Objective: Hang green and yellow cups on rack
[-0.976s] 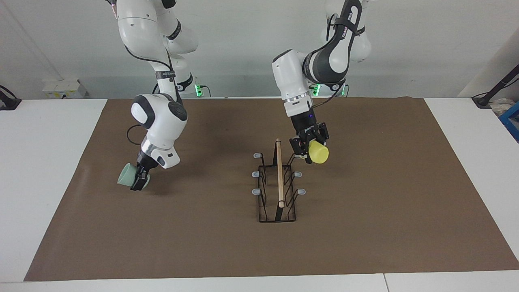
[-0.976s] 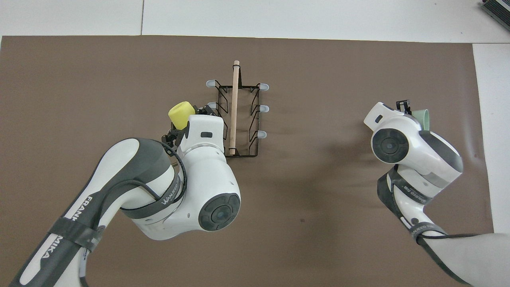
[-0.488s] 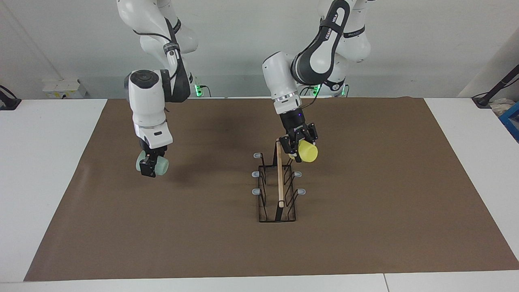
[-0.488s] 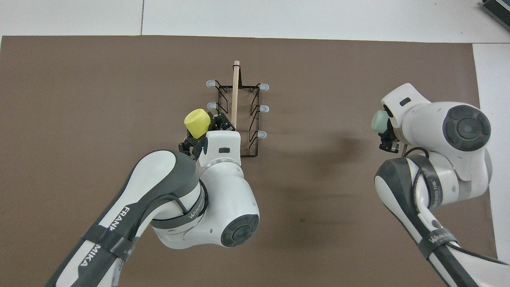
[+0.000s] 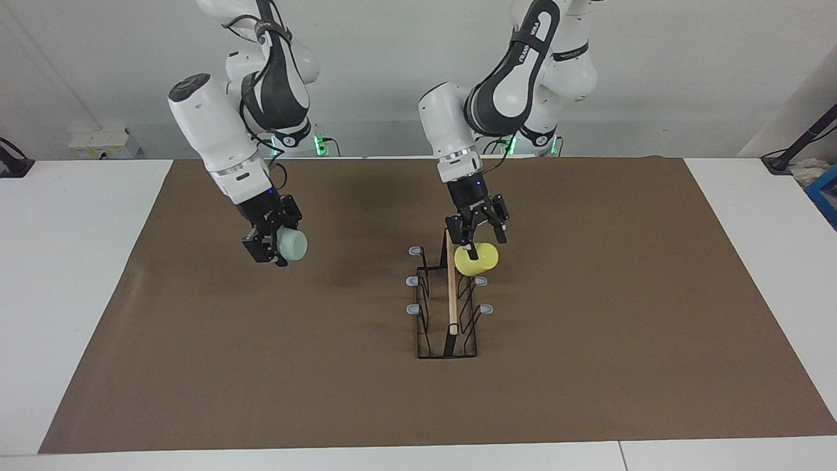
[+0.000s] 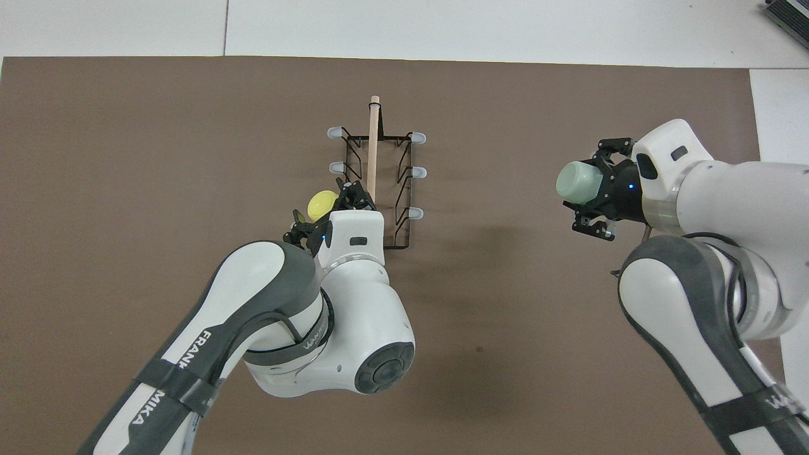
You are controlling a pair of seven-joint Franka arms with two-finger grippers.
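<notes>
Rack point(image 5: 448, 307): black wire frame standing on the brown mat point(image 5: 588, 366) that covers the middle of the surface point(image 5: 72, 261); a light wooden bar point(image 5: 451, 281) runs along its top, and grey-tipped pegs stick out on both long sides.
Yellow cup point(image 5: 476, 259): sits tilted on the peg nearest the robots on the rack's side toward the left arm's end; its mouth faces the rack, so nothing can be seen inside it.
Left pincer point(image 5: 478, 230): just above the yellow cup, fingers spread; one fingertip point(image 5: 465, 252) lies at the cup's edge, and whether it touches I cannot tell.
Green cup point(image 5: 291, 245): carried in the air over bare mat toward the right arm's end, well apart from the rack; it lies on its side with its closed base outward, so its inside is hidden.
Right pincer point(image 5: 273, 243): pinching the green cup between its fingers.
Rack pegs otherwise: the remaining visible pegs carry nothing.
</notes>
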